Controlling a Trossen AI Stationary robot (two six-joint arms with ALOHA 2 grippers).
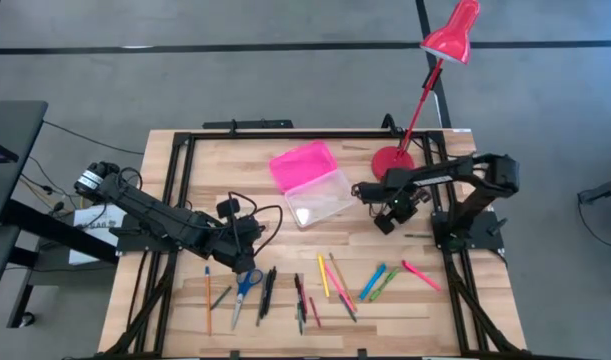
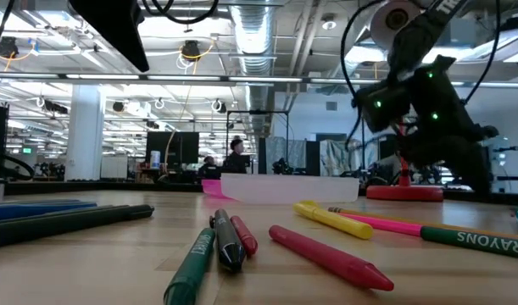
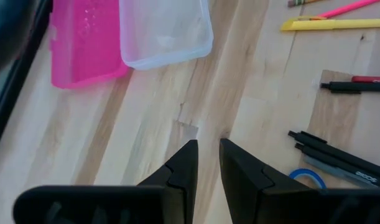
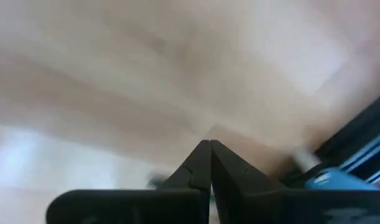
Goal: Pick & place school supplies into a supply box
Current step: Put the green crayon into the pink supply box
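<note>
On pale wood, supply box (image 1: 310, 183) (clear base, pink lid) lies open.

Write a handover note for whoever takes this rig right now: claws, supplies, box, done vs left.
Left claw: slightly open, empty, hovering over bare wood between the supply box and the scissors.
Right claw: shut, empty, moving low over the table by the red lamp base.
Box: open near table centre, pink lid flipped back, clear base looks empty.
Supplies: pens, pencils, markers and scissors all lie along the front of the table.
Done: nothing boxed. Left: everything.
</note>
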